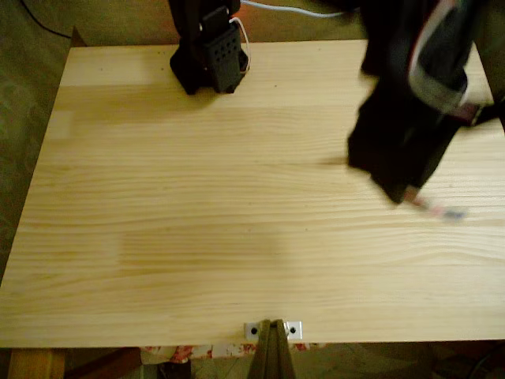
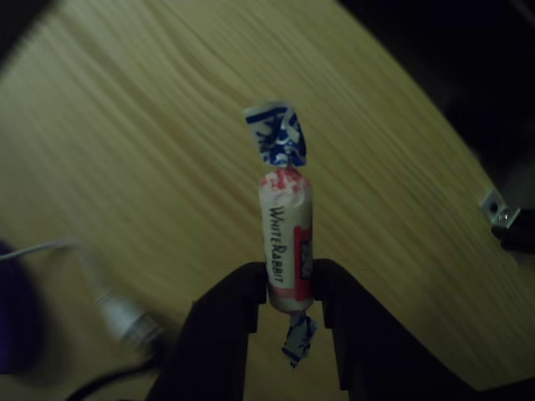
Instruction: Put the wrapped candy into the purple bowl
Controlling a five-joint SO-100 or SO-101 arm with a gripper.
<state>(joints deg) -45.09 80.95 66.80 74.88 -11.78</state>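
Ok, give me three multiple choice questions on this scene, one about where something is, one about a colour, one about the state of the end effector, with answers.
1. Where is the wrapped candy?
A. lying loose on the wooden table
B. between the end effector's fingers
C. on the floor beside the table

2. What colour are the twisted wrapper ends of the candy in the other view?
A. blue and white
B. green
C. plain yellow

3. How does the end effector stand?
A. wide open with nothing in it
B. shut on the white cable
C. shut on the candy

Answers: 1 B, the two dark fingers press on the lower part of the candy on either side. 2 A, the top twist shows blue patterning on white. 3 C, the fingers clamp the candy, which sticks out beyond them over the table.
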